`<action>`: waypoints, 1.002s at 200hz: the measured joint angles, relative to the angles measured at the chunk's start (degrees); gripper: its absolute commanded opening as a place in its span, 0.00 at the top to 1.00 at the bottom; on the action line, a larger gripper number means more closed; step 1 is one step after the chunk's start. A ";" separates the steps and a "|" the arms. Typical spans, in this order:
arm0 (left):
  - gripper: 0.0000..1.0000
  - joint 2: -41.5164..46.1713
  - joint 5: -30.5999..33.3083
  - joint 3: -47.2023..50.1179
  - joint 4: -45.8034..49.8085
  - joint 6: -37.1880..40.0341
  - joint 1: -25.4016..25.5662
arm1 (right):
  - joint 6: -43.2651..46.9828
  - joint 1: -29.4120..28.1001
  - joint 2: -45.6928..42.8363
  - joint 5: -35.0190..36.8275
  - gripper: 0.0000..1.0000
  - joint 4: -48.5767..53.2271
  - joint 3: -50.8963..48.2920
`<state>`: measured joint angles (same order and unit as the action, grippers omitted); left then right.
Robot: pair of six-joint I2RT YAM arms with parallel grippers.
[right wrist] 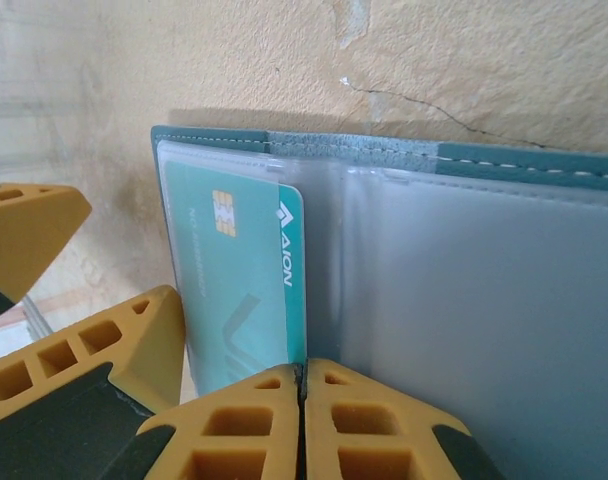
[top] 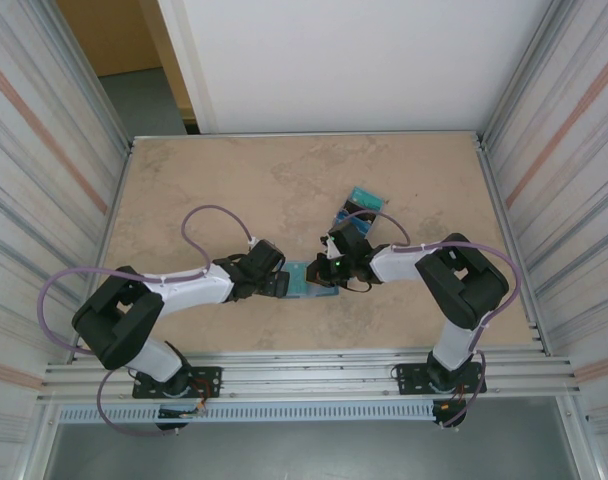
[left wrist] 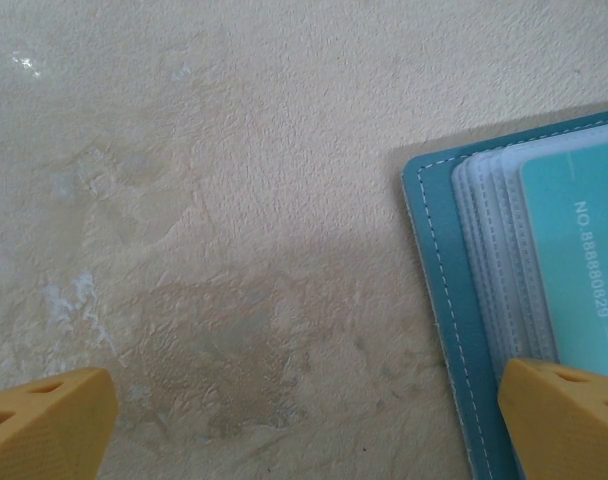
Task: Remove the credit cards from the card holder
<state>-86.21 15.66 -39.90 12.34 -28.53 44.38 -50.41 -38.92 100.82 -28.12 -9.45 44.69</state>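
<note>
My right pincer (right wrist: 302,405) sat pressed together at the edge of the credit card (right wrist: 239,280) in the card holder (right wrist: 464,300), my left pincer (left wrist: 304,425) wide apart.

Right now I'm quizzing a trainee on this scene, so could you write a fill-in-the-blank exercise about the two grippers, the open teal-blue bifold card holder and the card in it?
1. The left gripper, with its yellow fingertips far apart, is ___.
2. The right gripper, at the flat teal-blue bifold card holder, is ___.
3. The thin plastic chip card in the holder's clear sleeve is coloured ___.
Missing words: open; shut; teal.
</note>
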 measured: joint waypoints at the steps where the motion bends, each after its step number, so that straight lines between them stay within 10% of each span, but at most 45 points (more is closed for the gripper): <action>1: 0.01 0.00 0.00 0.00 0.00 0.00 0.00 | -0.04 0.04 0.00 -0.09 0.96 -0.13 -0.07; 200: 0.01 -0.50 0.68 -0.83 0.26 0.28 0.00 | 6.58 3.02 -3.48 2.82 1.00 12.61 1.90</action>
<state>-86.72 16.34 -40.73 12.60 -28.25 44.38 -43.83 -35.90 97.34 -25.30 3.16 46.59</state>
